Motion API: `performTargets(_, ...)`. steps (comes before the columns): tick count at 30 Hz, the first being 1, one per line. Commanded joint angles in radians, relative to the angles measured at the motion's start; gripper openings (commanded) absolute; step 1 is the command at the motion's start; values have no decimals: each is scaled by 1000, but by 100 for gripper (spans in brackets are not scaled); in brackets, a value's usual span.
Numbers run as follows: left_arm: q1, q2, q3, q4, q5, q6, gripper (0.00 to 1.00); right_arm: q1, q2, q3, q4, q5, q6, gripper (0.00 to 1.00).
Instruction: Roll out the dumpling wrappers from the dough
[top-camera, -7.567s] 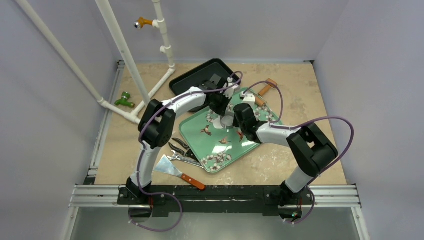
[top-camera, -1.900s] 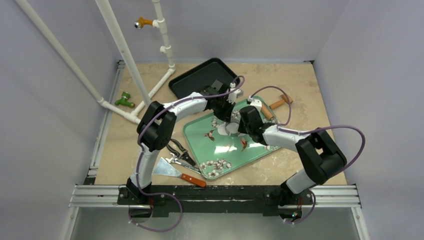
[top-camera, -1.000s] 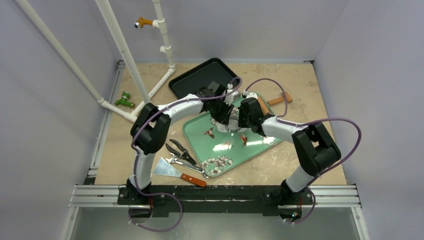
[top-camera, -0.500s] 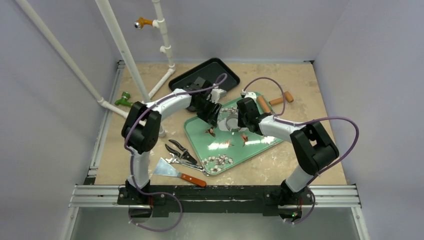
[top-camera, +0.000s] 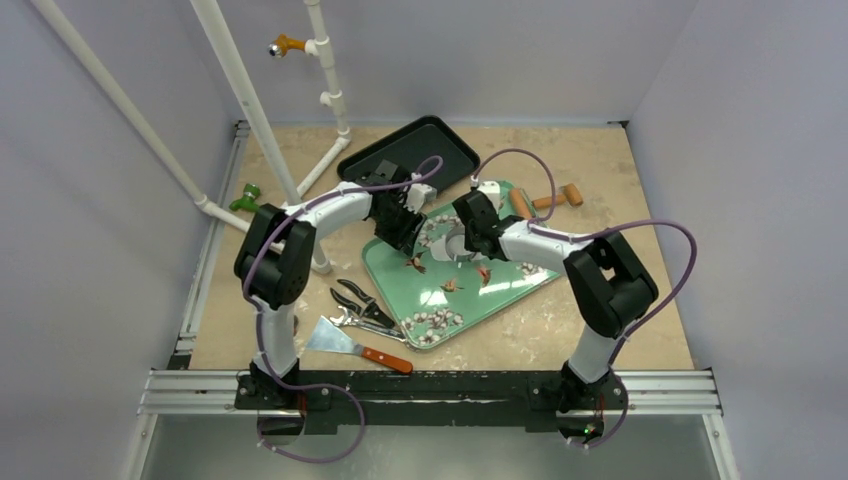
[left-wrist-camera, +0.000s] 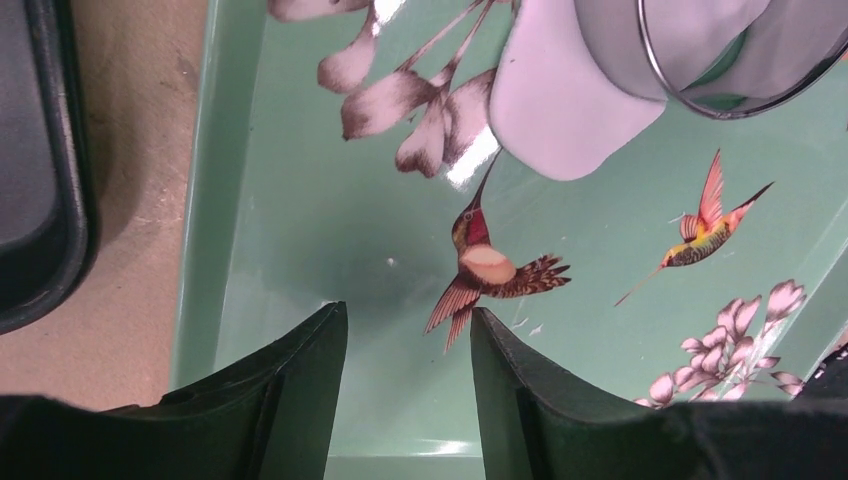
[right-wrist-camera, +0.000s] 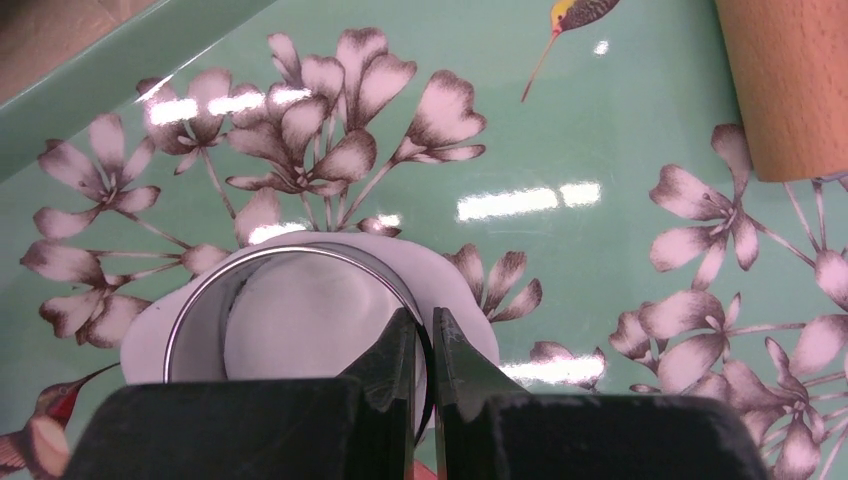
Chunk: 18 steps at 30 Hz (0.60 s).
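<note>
A flat white dough sheet (right-wrist-camera: 465, 312) lies on the green hummingbird tray (top-camera: 450, 300). A shiny metal ring cutter (right-wrist-camera: 290, 250) stands on it, with a round dumpling wrapper (right-wrist-camera: 300, 325) inside the ring. My right gripper (right-wrist-camera: 424, 325) is shut on the ring's near wall, one finger inside and one outside. In the left wrist view the dough (left-wrist-camera: 560, 110) and the ring (left-wrist-camera: 690, 95) sit at the top right. My left gripper (left-wrist-camera: 408, 310) is open and empty, low over the tray's left part, apart from the dough. In the top view the left gripper (top-camera: 403, 232) is left of the ring (top-camera: 455, 245).
A wooden rolling pin (right-wrist-camera: 790, 90) lies on the tray's far right part. A black tray (top-camera: 405, 150) sits behind the green one. Pliers (top-camera: 360, 305) and a scraper (top-camera: 355, 345) lie at the front left. White pipes (top-camera: 250, 110) rise at the left.
My left gripper has drawn back leftward from the ring to the tray's left side. My right gripper stays on the ring and has barely moved overall. The tray has turned slightly.
</note>
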Motion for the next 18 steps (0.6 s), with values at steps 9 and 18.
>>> performTargets(9,2,-26,41,5,81,47,47,31,12,-26,-93,50,27,0)
performTargets(18,-61,-6,211,-32,196,57,46,30,-70,23,-33,4,-15,24)
